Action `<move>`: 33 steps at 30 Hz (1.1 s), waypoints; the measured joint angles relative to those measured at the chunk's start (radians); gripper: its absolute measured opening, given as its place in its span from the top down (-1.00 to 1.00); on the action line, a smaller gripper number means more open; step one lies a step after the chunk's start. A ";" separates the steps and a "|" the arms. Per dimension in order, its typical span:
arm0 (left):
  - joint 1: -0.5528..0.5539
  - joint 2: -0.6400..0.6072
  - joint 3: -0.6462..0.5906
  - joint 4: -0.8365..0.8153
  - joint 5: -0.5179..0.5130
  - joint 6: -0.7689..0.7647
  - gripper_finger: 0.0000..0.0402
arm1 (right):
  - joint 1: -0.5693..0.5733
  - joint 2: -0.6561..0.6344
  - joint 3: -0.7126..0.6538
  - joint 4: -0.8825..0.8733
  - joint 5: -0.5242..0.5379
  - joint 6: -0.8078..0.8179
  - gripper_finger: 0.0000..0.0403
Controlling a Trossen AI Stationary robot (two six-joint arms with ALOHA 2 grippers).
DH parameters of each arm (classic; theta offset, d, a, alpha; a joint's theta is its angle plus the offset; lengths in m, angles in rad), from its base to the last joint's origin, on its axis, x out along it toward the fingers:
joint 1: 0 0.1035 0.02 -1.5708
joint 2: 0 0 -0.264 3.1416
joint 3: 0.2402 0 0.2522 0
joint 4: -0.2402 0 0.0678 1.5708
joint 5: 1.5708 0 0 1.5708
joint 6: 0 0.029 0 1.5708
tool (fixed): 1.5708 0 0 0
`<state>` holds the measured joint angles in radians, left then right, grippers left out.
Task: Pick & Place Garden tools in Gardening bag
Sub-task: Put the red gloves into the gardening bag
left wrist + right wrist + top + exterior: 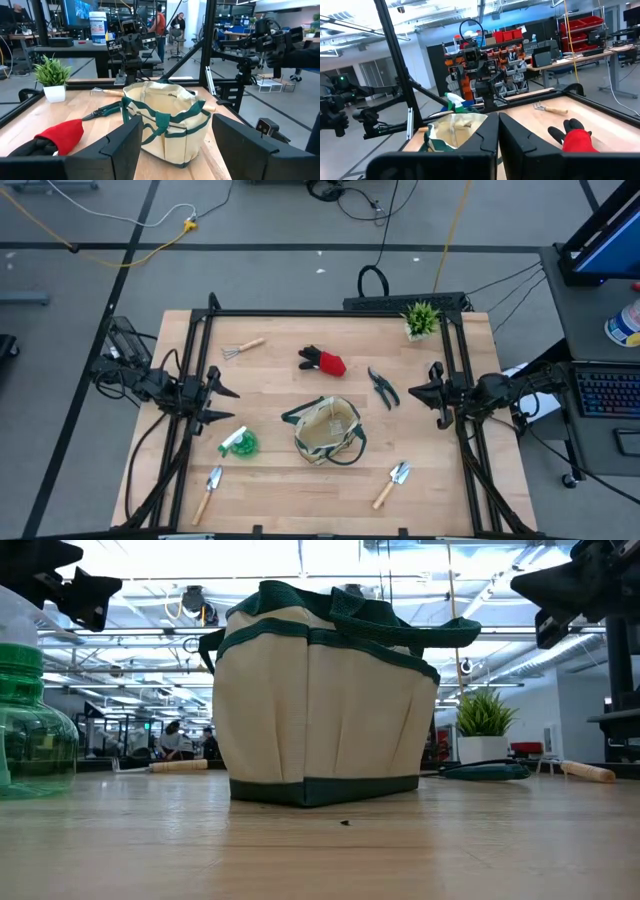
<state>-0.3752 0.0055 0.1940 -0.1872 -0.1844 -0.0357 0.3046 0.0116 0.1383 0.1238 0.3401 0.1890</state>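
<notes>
The beige gardening bag with green trim stands upright on its base at the table's middle, mouth open. Around it lie the garden tools: a mini rake, a red-black glove, dark shears, a green-white item and two trowels. My left gripper hovers open at the table's left edge, pointing level at the bag. My right gripper hovers shut at the right edge, clear of everything; its fingers show closed together.
A small potted plant stands at the far right corner. A black frame runs along the table's far and side edges. The dark shears lie between the right gripper and the bag.
</notes>
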 joint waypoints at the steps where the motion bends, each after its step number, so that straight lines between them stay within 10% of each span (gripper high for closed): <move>1: 0.000 0.000 0.000 0.000 0.000 0.000 -0.21 | 0.000 0.000 0.000 0.001 0.000 0.000 0.98; 16: 0.000 0.000 0.000 -0.022 -0.058 -0.029 -0.21 | 0.000 0.038 0.000 0.022 0.083 -0.058 0.98; 33: 0.000 0.000 0.000 -0.067 -0.288 -0.026 -0.21 | -0.102 0.461 0.051 0.427 0.043 -0.067 0.98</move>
<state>-0.3748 0.0055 0.1939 -0.2540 -0.4728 -0.0616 0.2028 0.4728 0.1891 0.5510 0.3829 0.1220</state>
